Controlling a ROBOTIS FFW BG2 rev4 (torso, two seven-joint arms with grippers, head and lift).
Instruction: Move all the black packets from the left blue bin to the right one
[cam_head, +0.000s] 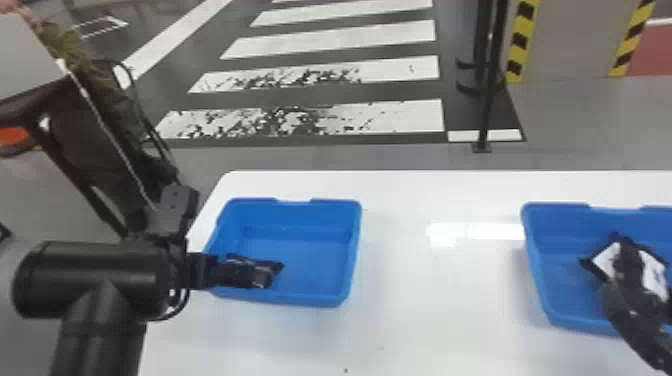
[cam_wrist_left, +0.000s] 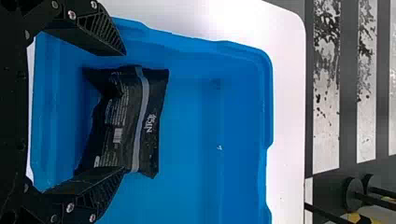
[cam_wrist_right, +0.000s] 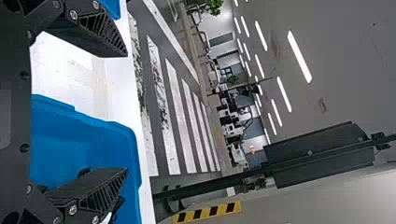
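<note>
Head view, forward and down: white table (cam_head: 425, 310) with two blue bins, well apart. At left, left blue bin (cam_head: 320, 301), with left arm (cam_head: 90, 280) alongside and left gripper (cam_head: 260, 278) over the near left part of its interior; just beside the gripper, the dark edge of a black packet (cam_head: 278, 267), mostly hidden. At right, right blue bin (cam_head: 575, 322), cut off by the view's edge; over it, right gripper (cam_head: 622, 252), on an arm from the lower right; beneath, black packets with white panels (cam_head: 606, 259), partly covered, number unclear. Beyond the table, grey floor with white crosswalk stripes (cam_head: 330, 32), an upright black post (cam_head: 486, 100) and, farther right, yellow-and-black striped edging (cam_head: 520, 45).
</note>
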